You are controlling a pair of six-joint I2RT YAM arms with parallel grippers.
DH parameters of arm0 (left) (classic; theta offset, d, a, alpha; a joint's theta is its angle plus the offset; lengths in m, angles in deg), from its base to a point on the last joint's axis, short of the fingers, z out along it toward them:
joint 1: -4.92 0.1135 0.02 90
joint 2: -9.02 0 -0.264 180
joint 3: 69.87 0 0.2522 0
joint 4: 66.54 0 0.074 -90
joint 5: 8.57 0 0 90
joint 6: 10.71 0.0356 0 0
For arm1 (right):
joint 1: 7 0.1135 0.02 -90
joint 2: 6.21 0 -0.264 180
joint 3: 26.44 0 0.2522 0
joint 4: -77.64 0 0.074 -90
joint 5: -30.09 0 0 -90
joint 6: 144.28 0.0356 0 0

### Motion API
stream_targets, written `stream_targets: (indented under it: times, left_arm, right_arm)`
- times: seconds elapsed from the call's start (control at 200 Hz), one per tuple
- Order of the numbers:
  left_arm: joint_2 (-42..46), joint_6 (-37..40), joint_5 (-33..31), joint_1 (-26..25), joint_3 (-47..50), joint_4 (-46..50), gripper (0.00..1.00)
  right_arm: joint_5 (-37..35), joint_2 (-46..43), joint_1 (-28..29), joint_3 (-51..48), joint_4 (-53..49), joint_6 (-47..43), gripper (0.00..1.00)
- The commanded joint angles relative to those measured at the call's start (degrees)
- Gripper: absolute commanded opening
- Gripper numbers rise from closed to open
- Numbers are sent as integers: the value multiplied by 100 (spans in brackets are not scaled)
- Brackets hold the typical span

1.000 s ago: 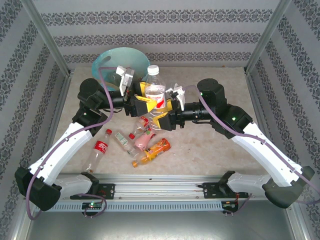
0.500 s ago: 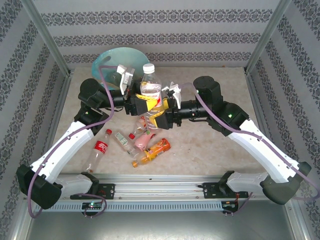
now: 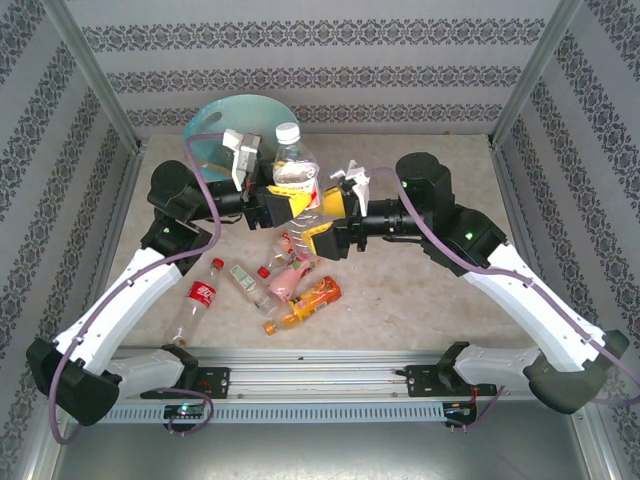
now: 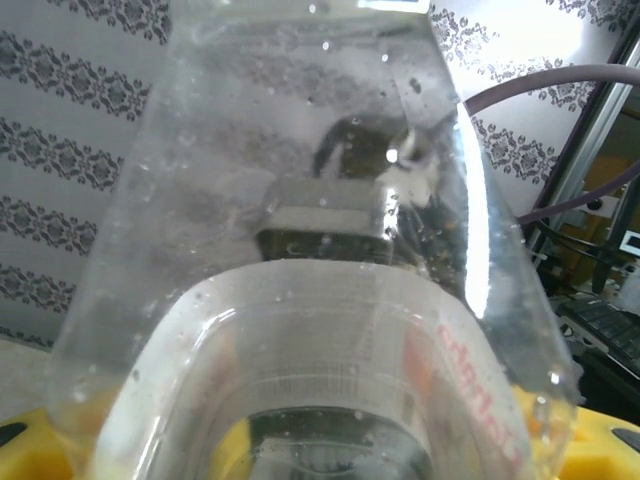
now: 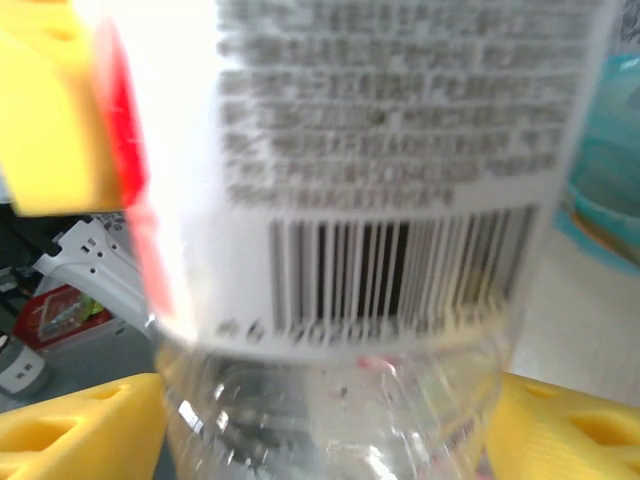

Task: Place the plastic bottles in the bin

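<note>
One beige speckled tabletop, patterned panels on three sides, open room across its right half. One round bin at the back-left corner, blue-green bag over its rim. One held bottle, clear plastic with a white cap, upright in the air just in front of the bin. Left claw is clamped on it. Right claw flanks its label, grip open. About five loose bottles lie clustered toward the near edge.
</note>
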Motion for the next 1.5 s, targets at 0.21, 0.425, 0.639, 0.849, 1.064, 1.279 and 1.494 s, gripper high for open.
stream_targets:
  times: [0.21,0.425,0.639,0.849,1.064,1.279,1.494]
  left_arm:
    - [489,950,-1220,-31,-162,755,59]
    - [702,2106,-2930,-31,-746,2199,59]
    - [440,3080,-5379,-23,-1438,3093,54]
    - [-248,3941,-6668,173,-1888,2989,57]
    - [-1157,3676,-6409,831,-2382,3103,57]
    - [-1620,3181,-6428,1434,-2175,2661,53]
    - [-1918,3244,-6340,1564,-1881,2356,53]
  right_arm:
    - [-1267,-741,42,-455,472,-170,85]
    - [-2446,-1315,40,-892,791,-293,86]
    - [-2654,-1471,33,-1010,758,-187,84]
    - [-2644,-1514,41,-1036,676,-31,83]
    - [-2717,-1702,41,-1131,547,31,81]
    - [-2833,-2065,44,-1449,524,-45,80]
    - [-2723,-1946,34,-1213,343,-94,80]
